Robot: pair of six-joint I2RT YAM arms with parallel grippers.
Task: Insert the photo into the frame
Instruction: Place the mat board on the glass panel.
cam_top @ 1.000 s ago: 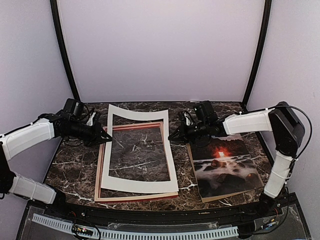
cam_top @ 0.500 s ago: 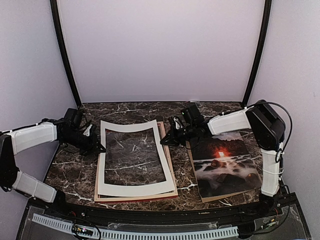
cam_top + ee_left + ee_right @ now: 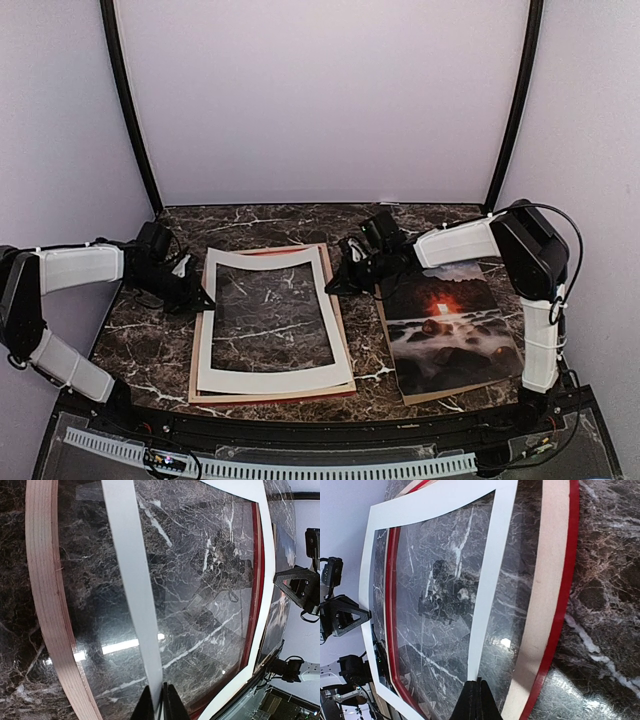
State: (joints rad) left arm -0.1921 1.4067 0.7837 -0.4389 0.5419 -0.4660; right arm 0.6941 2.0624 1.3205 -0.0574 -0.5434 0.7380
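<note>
Left jaws and right jaws are each pinched shut on opposite side edges of the white mat (image 3: 275, 381), spreading it level over the frame (image 3: 195, 370) at centre-left of the worktop (image 3: 150, 340), likely so it seats squarely, while the photo (image 3: 450, 330) lies lower right.

Left arm (image 3: 80, 268), right arm (image 3: 455, 245): white shells, black joints, thin black cables.

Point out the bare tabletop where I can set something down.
Bare table: the back strip behind the frame, the near-left corner beside the frame's left rail, and the narrow lane between frame and photo. Crowded: the side edges of the white mat, where the left pincer and right pincer grip it.
</note>
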